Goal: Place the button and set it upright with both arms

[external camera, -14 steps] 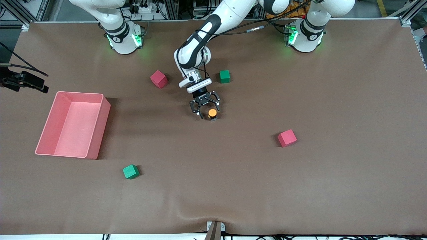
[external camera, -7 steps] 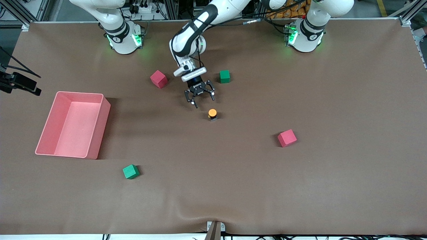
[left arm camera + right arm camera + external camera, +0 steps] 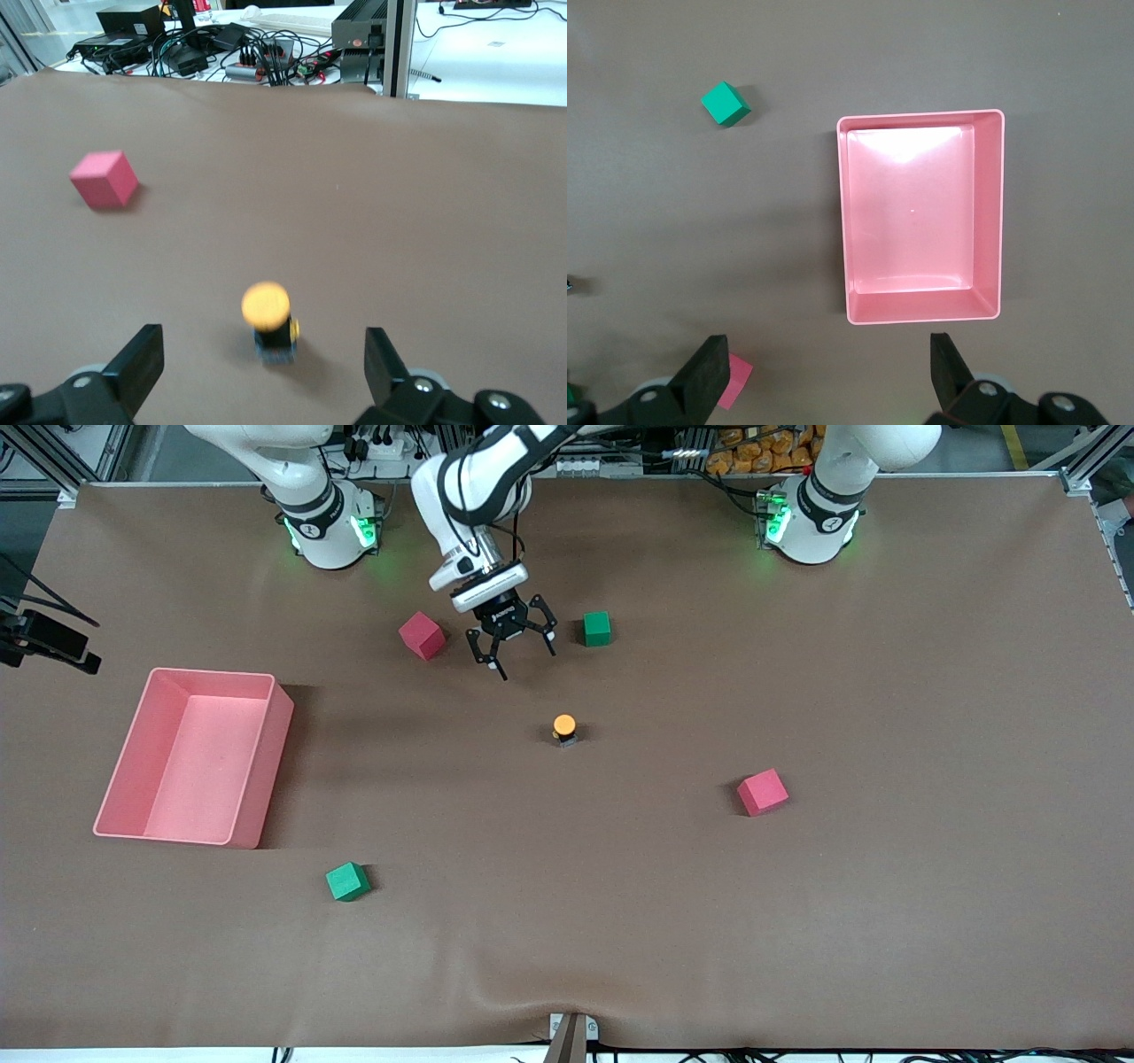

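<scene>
Standing upright mid-table, button [image 3: 564, 729] has its orange cap up, long axis vertical, bare mat all around. Left gripper [image 3: 511, 640] hangs spread and empty between red cube [image 3: 422, 636] and green cube [image 3: 597, 629]. Right gripper [image 3: 833, 376], fingers apart, waits above pink bin [image 3: 988, 212].

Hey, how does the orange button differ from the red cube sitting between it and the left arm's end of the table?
The button has a round orange cap on a short black body; the red cube is one flat-sided red block. The button looks clearly smaller than the cube. The button stands upright with its cap on top; the cube rests on one face, turned at an angle to the table's edges. Both sit free on the brown table, with no gripper touching them.
</scene>
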Robot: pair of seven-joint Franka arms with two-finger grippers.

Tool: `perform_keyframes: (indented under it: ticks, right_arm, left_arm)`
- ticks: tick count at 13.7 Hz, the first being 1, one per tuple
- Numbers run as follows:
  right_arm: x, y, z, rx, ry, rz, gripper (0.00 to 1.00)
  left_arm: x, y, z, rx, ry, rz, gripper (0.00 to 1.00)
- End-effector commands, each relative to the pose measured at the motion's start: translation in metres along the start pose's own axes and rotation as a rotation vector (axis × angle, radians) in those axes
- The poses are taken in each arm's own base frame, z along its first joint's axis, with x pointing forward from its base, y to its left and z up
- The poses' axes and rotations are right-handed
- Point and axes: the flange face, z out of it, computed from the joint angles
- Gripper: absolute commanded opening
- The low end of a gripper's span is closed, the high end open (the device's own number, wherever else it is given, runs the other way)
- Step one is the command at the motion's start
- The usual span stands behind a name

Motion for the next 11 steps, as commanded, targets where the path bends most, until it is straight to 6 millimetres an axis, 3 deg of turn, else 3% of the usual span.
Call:
perform_keyframes:
  ticks: [1,5,7,11]
  right_arm:
    - [-0.009,-0.006,-0.008,0.01,-0.004,0.029,1.0]
    - [-0.011,-0.015,-0.013,0.045,0.008,0.055,1.0]
    - [-0.02,-0.021,-0.015,0.045,0.012,0.043,1.0]
    - [-0.032,-0.031,-0.019,0.042,0.01,0.02,1.0]
  left_arm:
    - [0.068,-0.012,0.007,0.022,-0.072,0.023,1.0]
    - [0.183,-0.037,0.04,0.043,-0.187,0.039,1.0]
    - [0.226,-0.049,0.065,0.036,-0.209,0.035,1.0]
    - [0.28,-0.066,0.115,0.002,-0.257,0.044,1.0]
